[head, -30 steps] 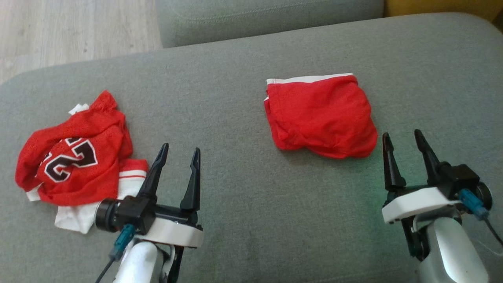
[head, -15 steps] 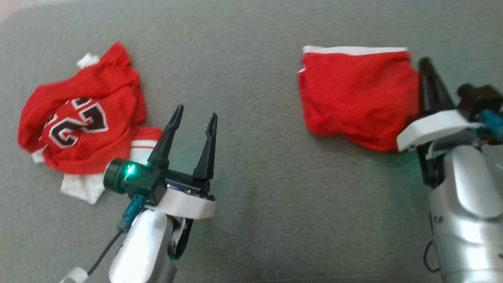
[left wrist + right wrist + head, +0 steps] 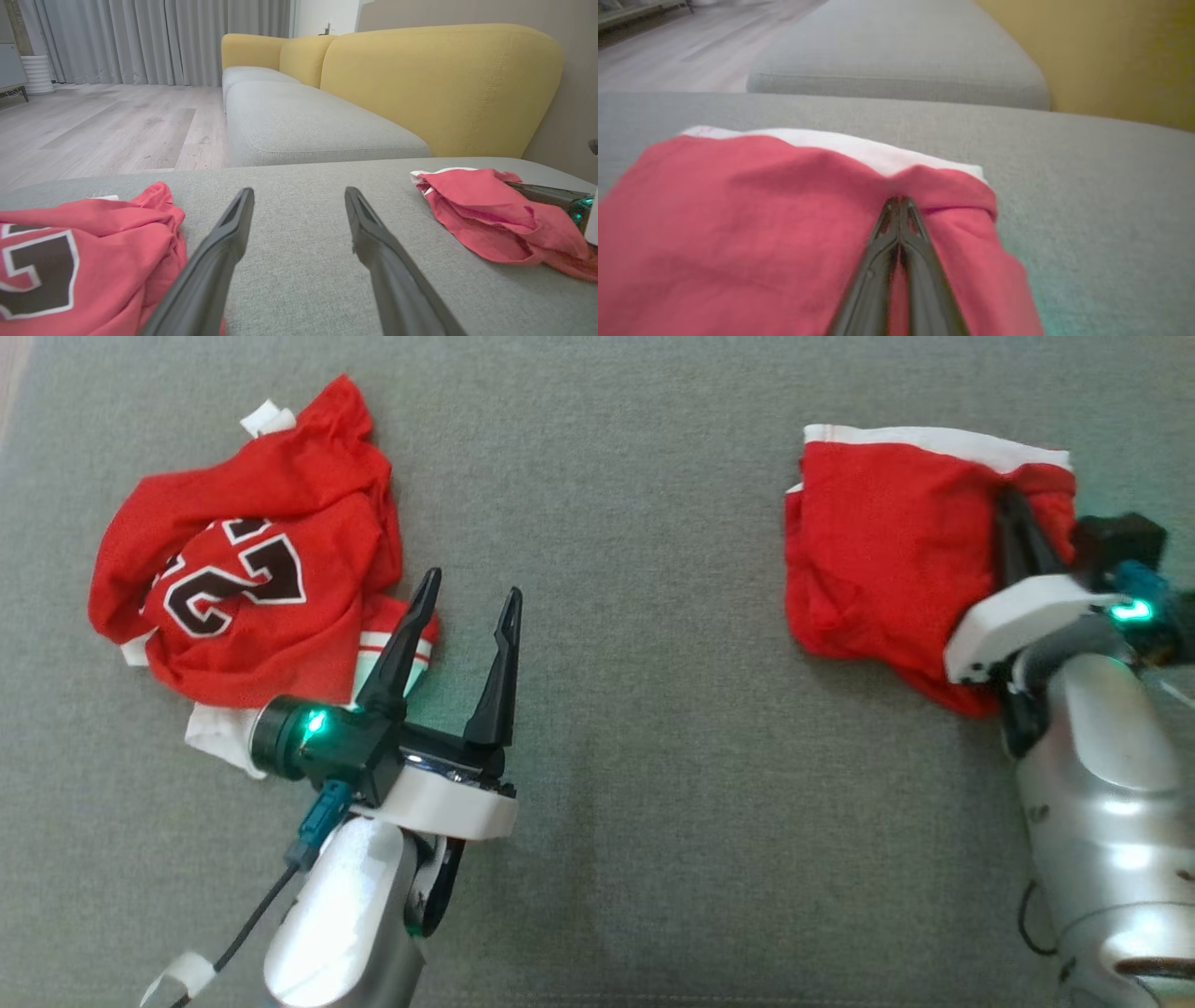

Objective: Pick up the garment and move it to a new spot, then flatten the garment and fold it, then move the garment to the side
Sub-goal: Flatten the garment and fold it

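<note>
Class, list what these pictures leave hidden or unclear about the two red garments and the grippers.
- Head view: right gripper tips buried in the folded garment; cloth hides the pinch.
- Left wrist view: crumpled jersey cut off by left and bottom edges.
- Head view: jersey's number partly folded under.

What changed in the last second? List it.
The right pincer reached forward over the shorts and shut on a fold near their white band. The left pincer stayed open beside the jersey; both garments lie where they were. The camera tilted down.
</note>
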Controlling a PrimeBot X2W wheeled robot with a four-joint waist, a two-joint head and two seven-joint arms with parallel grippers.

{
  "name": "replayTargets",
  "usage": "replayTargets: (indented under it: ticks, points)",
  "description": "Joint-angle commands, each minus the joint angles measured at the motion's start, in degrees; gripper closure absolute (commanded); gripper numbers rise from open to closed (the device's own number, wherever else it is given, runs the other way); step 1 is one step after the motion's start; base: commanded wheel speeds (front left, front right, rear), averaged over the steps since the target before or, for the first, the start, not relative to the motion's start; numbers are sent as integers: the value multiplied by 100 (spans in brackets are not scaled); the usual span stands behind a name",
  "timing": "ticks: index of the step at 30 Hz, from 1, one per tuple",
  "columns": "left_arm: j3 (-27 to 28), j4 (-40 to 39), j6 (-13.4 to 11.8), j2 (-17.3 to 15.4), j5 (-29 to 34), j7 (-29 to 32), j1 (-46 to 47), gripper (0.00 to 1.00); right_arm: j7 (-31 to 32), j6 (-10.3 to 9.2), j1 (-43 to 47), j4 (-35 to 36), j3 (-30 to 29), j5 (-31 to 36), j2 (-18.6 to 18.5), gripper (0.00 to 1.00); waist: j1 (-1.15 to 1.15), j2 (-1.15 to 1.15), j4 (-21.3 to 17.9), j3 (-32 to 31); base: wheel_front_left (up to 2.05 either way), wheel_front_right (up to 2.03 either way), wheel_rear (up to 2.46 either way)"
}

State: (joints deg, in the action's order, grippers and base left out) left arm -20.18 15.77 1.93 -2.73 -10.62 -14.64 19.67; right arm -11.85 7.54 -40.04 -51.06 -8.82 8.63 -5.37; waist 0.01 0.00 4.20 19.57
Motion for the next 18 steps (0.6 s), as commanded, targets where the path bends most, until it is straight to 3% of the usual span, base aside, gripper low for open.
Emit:
replayTargets:
  ticks: [1,8,14,18]
  points:
    - [186,-162,-36,-15,-16,-36,111,0,-121,-5,-181,141,229,-29,111,100,-1,0,-52,-68,0,0,0]
    - [190,-159,-32,-15,-29,-36,74,0,-300,-5,-117,246,1428,-683,243,100,-1,0,-125,-255,0,0,0]
    - [170,-130,-10,-15,-48,-36,67,0,91,-5,100,-365,2683,-1261,247,100,-1,0,-80,-348,0,0,0]
    - [210,-105,-29,-15,-30,-36,-15,0,-2,-5,123,-562,2948,-1514,248,100,-1,0,-142,-444,0,0,0]
